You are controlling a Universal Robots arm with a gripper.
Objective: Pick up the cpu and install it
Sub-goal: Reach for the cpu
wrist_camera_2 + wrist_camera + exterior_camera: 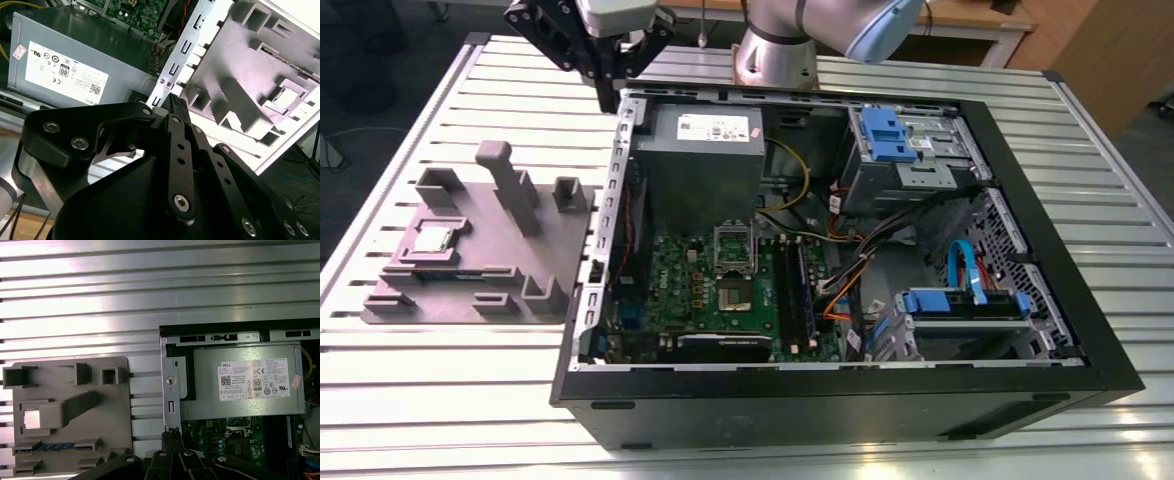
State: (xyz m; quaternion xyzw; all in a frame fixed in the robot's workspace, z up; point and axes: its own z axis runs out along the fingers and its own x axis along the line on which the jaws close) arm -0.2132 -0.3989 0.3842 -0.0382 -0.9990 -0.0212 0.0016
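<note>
On the ribbed metal desk [454, 400] the cpu [431, 238] lies in a grey holder [507, 250], while the gripper [607, 100], fingers [171, 439] clenched empty, hovers over a corner of the computer case [854, 400].

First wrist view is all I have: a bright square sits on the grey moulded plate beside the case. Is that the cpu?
Observer: Yes. The exterior view shows a small flat square cpu, silver-grey metal on top, lying in a recess of the grey moulded fixture plate, nothing touching it.
Operator: Where does the gripper hang?
Observer: The black gripper, shut and empty, hangs above the open black computer case, at its corner by the large grey power-supply box.
Operator: And the socket?
Observer: The rectangular metal socket frame sits mid green motherboard; I see no silver chip in it.
</note>
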